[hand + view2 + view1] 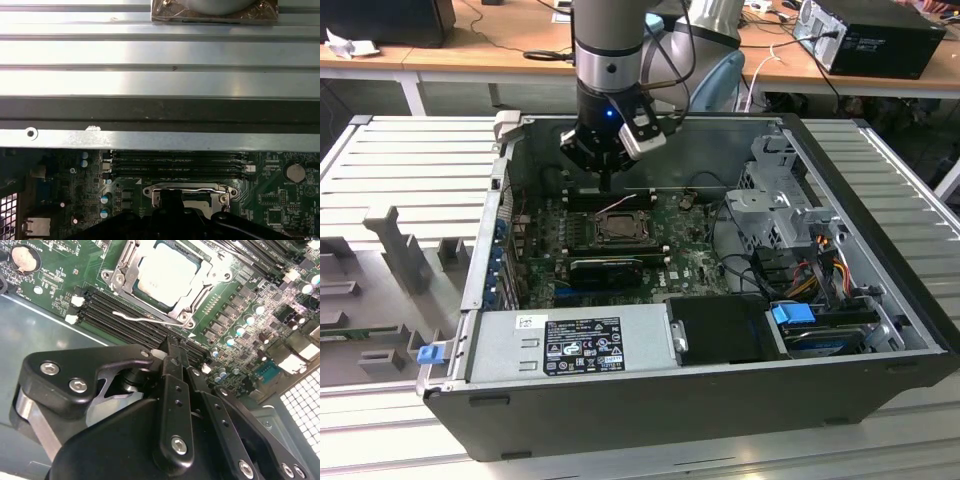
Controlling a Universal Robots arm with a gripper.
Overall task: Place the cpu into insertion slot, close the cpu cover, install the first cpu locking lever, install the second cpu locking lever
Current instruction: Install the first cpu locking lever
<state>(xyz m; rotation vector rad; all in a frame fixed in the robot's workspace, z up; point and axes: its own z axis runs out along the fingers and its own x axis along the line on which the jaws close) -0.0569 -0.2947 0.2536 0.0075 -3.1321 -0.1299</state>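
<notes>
The cpu (167, 272) is being held in the insertion slot (192, 302) under the closed cpu cover (122, 275); the gripper (172, 357) — fingers clenched, grasping nothing — is being kept above the memory slots (125, 317).

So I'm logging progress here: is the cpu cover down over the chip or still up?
Down. In the second wrist view the cpu cover lies flat around the cpu, whose silvery top shows through its window.

No legible text anywhere. The black-and-white rating label (582, 345) on the grey metal power supply box (570, 343) at the near side of the case carries print and symbols too small to make out. Same for the small white sticker (531, 322) beside it.
</notes>
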